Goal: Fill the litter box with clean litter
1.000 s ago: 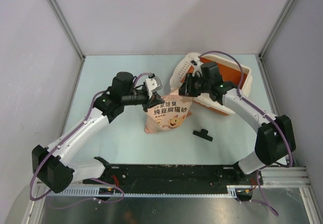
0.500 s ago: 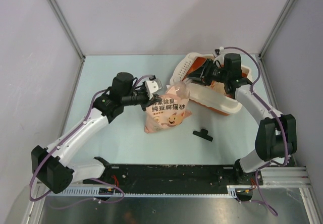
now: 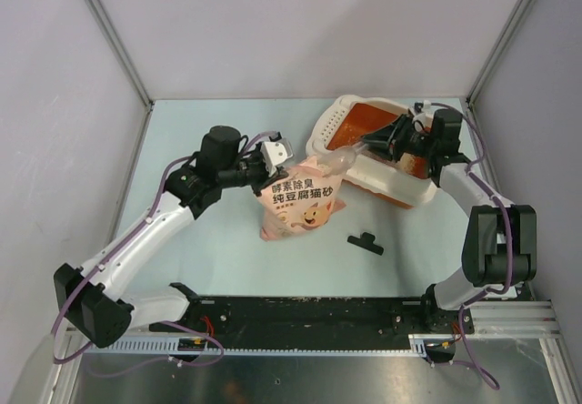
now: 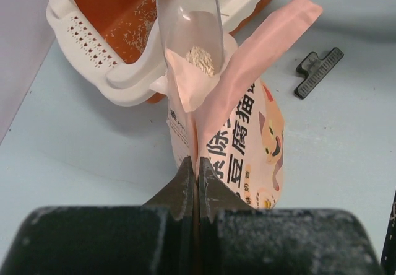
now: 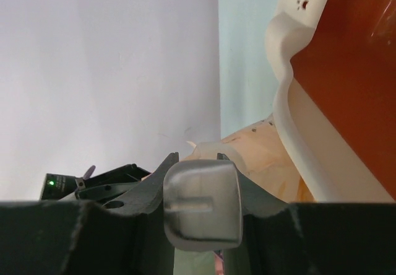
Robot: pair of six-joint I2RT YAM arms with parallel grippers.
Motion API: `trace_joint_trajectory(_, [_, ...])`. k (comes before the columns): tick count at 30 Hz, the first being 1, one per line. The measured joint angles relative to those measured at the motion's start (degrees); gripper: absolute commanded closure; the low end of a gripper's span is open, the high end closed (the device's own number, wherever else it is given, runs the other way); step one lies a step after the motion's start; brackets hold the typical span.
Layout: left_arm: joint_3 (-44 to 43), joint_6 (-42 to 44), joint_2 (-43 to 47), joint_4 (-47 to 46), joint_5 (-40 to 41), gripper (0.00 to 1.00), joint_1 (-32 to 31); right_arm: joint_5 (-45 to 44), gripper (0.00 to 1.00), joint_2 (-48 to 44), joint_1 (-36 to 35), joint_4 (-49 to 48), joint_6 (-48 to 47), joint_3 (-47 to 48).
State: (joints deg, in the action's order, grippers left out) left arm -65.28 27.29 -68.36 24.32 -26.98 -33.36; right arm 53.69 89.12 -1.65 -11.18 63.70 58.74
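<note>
The litter box (image 3: 386, 182) lies at the back right, cream outside and orange inside, with its perforated ledge (image 3: 329, 124) at the left end. A few grains of clean litter (image 4: 139, 21) are scattered on its orange floor. My left gripper (image 3: 277, 160) is shut on the top edge of the pink bag (image 3: 300, 202), holding its mouth open (image 4: 198, 162). My right gripper (image 3: 393, 138) is over the box, shut on the handle (image 5: 201, 204) of the clear scoop (image 3: 350, 156). The scoop's bowl (image 4: 189, 21) sits at the bag's mouth with a little litter (image 4: 199, 60) in it.
A black clip (image 3: 366, 242) lies on the table in front of the box, right of the bag; it also shows in the left wrist view (image 4: 317, 72). Enclosure walls stand close behind and right of the box.
My right gripper has moved right and back, from beside the bag to over the box, with the scoop now pointing into the bag's mouth. The left arm and bag have barely moved.
</note>
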Motion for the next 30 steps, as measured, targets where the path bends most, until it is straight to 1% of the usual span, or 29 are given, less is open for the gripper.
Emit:
trace_joint_trajectory(9, [-2.27, 1.27, -2.89, 1.18, -0.15, 1.0, 0.0, 0.63, 1.0, -1.29, 6.97, -2.58, 1.49, -1.4])
trace_joint_trajectory(15, [-3.87, 1.7, -4.26, 1.99, -0.11, 1.0, 0.0, 1.09, 1.0, -1.36, 7.02, -6.03, 4.31, -5.05])
trace_joint_trajectory(23, [-5.16, 1.97, -5.38, 2.86, -0.04, 1.0, 0.0, 2.03, 1.0, -1.27, 7.21, -10.21, 7.26, -5.31])
trace_joint_trajectory(26, [-5.18, 2.45, -5.49, 2.86, 0.04, 1.0, 0.0, 2.78, 1.0, -1.27, 9.18, -10.14, 7.26, -5.31])
trace_joint_trajectory(30, [-5.18, 2.8, -5.6, 2.86, 0.02, 1.0, -0.02, 3.17, 1.0, -1.27, 13.79, -10.14, 7.37, -5.07])
